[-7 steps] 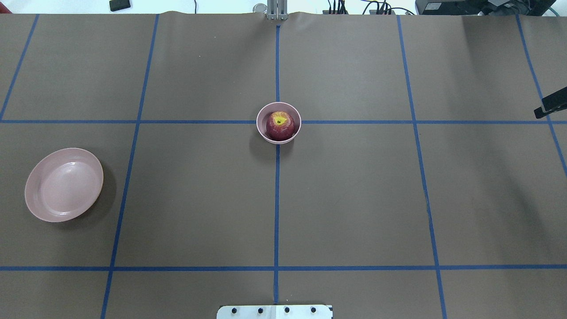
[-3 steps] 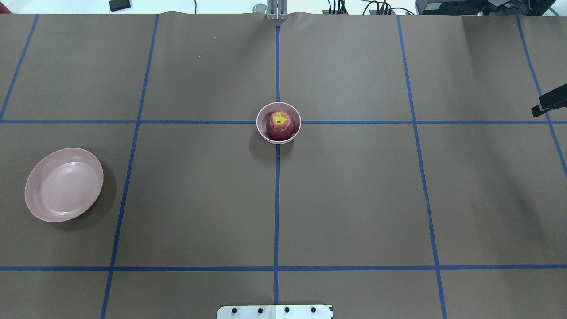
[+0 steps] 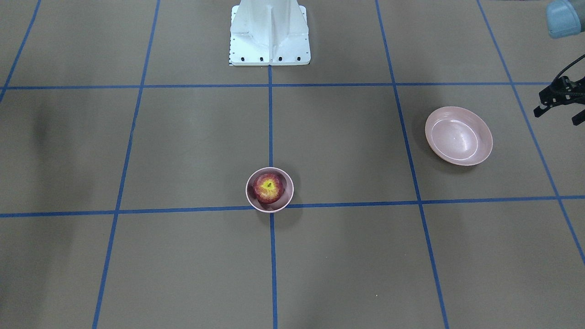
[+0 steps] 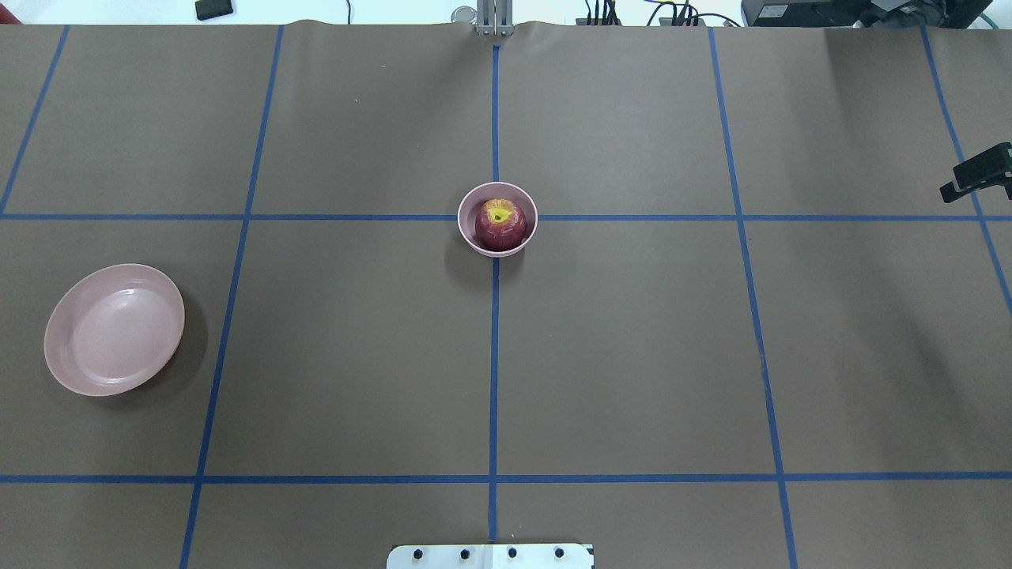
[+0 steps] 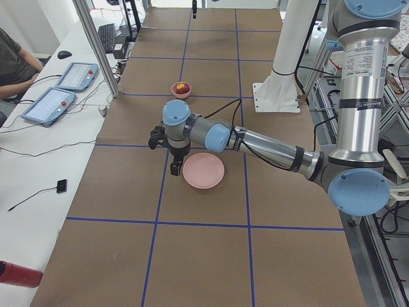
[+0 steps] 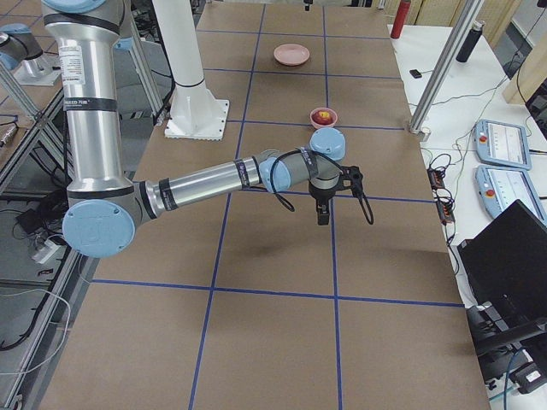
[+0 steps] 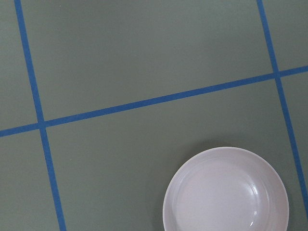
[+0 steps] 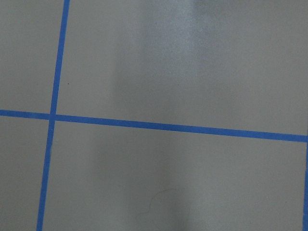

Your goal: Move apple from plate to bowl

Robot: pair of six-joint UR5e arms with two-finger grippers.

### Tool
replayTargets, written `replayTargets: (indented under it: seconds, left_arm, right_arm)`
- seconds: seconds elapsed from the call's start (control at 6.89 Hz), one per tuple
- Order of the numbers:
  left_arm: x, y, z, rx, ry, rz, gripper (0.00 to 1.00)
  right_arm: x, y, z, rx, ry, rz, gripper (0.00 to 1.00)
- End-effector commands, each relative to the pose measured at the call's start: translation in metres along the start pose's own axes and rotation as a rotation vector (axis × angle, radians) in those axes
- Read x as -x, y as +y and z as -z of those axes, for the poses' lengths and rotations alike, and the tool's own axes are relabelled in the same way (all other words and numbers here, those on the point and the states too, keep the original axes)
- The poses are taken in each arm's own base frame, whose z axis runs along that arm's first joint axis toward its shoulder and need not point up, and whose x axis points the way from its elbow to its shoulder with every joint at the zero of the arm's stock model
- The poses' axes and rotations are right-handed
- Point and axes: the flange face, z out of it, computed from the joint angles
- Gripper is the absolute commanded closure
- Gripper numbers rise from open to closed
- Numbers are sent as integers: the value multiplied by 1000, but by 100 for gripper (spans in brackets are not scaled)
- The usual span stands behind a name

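One apple (image 4: 500, 224), dark red with a yellow stem patch, sits inside the bowl (image 4: 463, 229) at the middle of the table (image 4: 632, 356), where two blue tape lines (image 4: 494, 356) cross. We note the plate (image 4: 115, 329) well apart from it, toward the robot's left, its glossy inside showing. The left gripper (image 5: 174, 167) hangs above the table just beside the plate, pointing down; its fingers are wide apart. The right gripper (image 6: 322, 213) hovers over brown paper on the robot's right, well apart from the bowl; its fingers are wide apart too.
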Motion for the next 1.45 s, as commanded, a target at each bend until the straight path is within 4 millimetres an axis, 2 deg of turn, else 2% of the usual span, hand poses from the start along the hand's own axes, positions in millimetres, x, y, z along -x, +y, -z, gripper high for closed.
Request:
replayTargets:
  seconds: [0.0, 0.15, 0.44, 1.31]
  left_arm:
    - [0, 2, -1, 3, 5, 2, 2]
    - [-1, 9, 1, 3, 7, 1, 2]
    - [-3, 9, 4, -2, 8, -4, 2]
    - [-7, 9, 4, -1, 12, -7, 2]
  right_arm:
    - [6, -12, -5, 4, -1, 8, 0]
    - [14, -15, -6, 5, -5, 22, 0]
    - [28, -20, -14, 16, -9, 35, 0]
    - [33, -23, -18, 23, -10, 43, 0]
